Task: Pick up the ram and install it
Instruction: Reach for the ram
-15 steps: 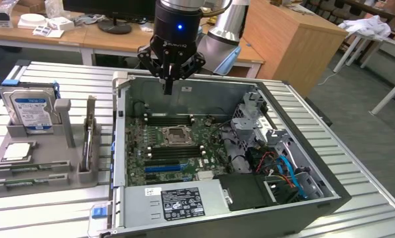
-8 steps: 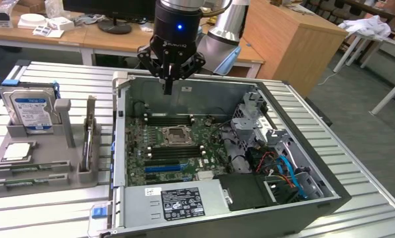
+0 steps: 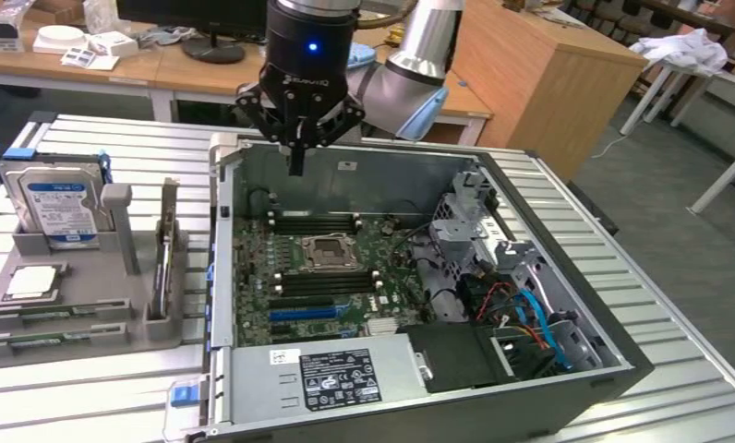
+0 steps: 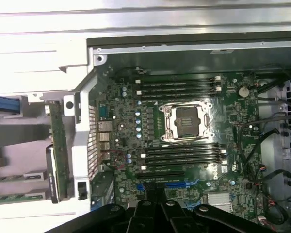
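The ram (image 3: 167, 251) is a thin green stick standing on edge in a slot of the grey holder (image 3: 84, 323), to the exterior view's left of the open computer case. In the wrist view the ram (image 4: 58, 155) lies at the lower left edge. My gripper (image 3: 296, 159) hangs over the case, above the motherboard (image 3: 324, 268), well apart from the ram. Its fingers are pressed together with nothing between them. The wrist view looks down past the gripper (image 4: 153, 201) onto the empty memory slots (image 4: 179, 86) and the processor socket (image 4: 186, 121).
A silver hard drive (image 3: 60, 198) with a blue-white label stands at the holder's far end, and a square processor chip (image 3: 35, 281) lies in front of it. Inside the case are a power supply (image 3: 337, 374) and a drive cage with cables (image 3: 522, 309). Desks stand behind the slatted table (image 3: 84, 397).
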Robot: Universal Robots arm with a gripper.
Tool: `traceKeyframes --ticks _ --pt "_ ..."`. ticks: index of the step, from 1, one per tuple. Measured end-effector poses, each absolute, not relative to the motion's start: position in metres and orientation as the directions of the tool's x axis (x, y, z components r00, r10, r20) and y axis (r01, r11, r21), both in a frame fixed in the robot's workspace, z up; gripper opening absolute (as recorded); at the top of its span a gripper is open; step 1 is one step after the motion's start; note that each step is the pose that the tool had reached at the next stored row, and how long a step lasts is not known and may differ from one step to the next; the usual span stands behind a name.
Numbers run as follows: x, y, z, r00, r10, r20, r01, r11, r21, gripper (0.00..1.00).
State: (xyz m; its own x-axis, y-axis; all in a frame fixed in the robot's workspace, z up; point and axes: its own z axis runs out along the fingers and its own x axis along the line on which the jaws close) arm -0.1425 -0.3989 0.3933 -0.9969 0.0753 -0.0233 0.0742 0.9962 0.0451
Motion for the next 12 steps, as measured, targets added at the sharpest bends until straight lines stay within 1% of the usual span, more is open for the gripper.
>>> traceKeyframes --ticks 12 --pt "-0.174 -0.399 0.393 -0.997 0.075 -0.023 0.074 0.996 0.045 0.11"
